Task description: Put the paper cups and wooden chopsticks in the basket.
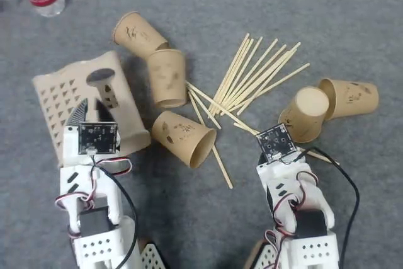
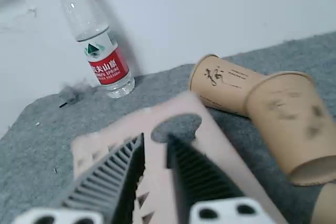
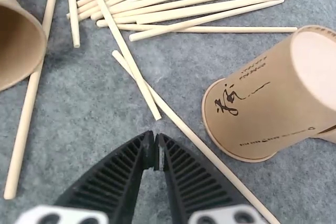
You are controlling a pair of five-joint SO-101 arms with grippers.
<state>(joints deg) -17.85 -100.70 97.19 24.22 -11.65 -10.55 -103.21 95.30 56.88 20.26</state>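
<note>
The left claw (image 2: pixel 156 141) hangs over the basket (image 2: pixel 212 135), its jaws parted with nothing between them. The basket lies tipped over on the grey felt of the counter (image 1: pixel 201 218), with a perforated wall and the handle hole facing up right beneath the claw's tips. Just past the basket's far edge two paper cups (image 2: pixel 252 95) lie on their sides, touching each other. A third cup (image 1: pixel 184 138) lies on its side just beside the basket, toward the right arm. A water bottle (image 2: pixel 97 40) stands at the counter's back edge. The right claw (image 3: pixel 156 137) is clenched on nothing, low over the felt. The end of one chopstick (image 3: pixel 123 51) lies just ahead of its tips, apart from them, and a second chopstick (image 3: pixel 210 153) runs slantwise close beside one jaw. The main fan of chopsticks (image 3: pixel 189 6) lies farther out. An upside-down cup (image 3: pixel 262 111) stands near, to the right of this claw, and touches a fifth cup (image 1: pixel 351 97).
</note>
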